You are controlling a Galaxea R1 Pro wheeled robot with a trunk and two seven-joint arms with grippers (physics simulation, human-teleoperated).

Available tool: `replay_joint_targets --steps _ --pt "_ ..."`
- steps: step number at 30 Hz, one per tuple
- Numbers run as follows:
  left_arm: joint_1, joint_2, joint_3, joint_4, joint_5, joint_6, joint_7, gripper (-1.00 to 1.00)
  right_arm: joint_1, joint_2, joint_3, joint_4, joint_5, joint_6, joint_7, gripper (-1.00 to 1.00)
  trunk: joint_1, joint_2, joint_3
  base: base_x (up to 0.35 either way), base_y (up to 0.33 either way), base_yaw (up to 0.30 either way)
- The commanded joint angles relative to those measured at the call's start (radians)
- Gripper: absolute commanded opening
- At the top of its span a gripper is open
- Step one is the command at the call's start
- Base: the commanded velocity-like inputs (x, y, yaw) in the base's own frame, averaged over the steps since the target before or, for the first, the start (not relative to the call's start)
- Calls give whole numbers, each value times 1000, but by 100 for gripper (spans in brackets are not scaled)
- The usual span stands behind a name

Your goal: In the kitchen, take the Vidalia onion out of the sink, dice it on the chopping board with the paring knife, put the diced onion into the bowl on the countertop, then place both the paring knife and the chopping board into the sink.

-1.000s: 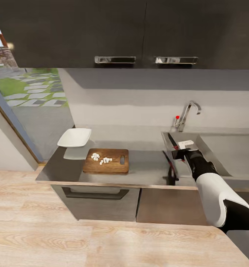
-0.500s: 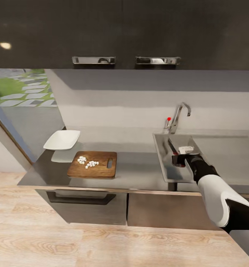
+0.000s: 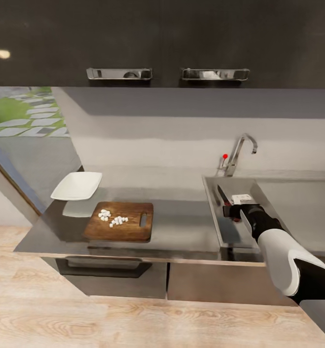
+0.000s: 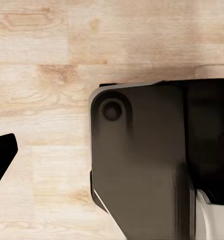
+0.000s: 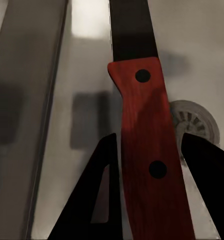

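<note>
— So where do we have the paring knife [image 5: 144,130]?
— Over the sink [image 3: 215,193] basin, our right gripper [image 3: 232,211] clamped on its red handle, blade pointing toward the faucet [image 3: 240,152].
— And the rest?
— Diced onion [image 3: 111,218] lies on the chopping board [image 3: 119,222], just beside the bowl [image 3: 77,186] on the countertop [image 3: 182,227]. We can't tell our left gripper's state.

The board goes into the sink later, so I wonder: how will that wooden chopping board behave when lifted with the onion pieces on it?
The chopping board looks like a thick, rigid wooden slab, so it should stay stiff. The diced onion lies loose on its flat top, so tilting would probably spill it. Its handle slot may offer a hold.
</note>
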Motion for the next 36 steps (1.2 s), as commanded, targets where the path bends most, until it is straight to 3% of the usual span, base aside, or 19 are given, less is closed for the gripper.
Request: replay_joint_targets --steps 1,12,36 --pt "0 2 -8 -1 9 -2 9 100 -1 1 -8 -2 10 4 8 -100 1 -2 -3 312 -75 0" --pt "-3 1 -8 2 9 -2 9 100 -1 -11 -8 33 10 1 8 -100 1 -2 -20 180 -169 0" --pt "-3 1 -8 4 9 -2 9 100 -1 -9 -6 87 9 -26 8 -100 1 -2 -53 -56 -3 0"
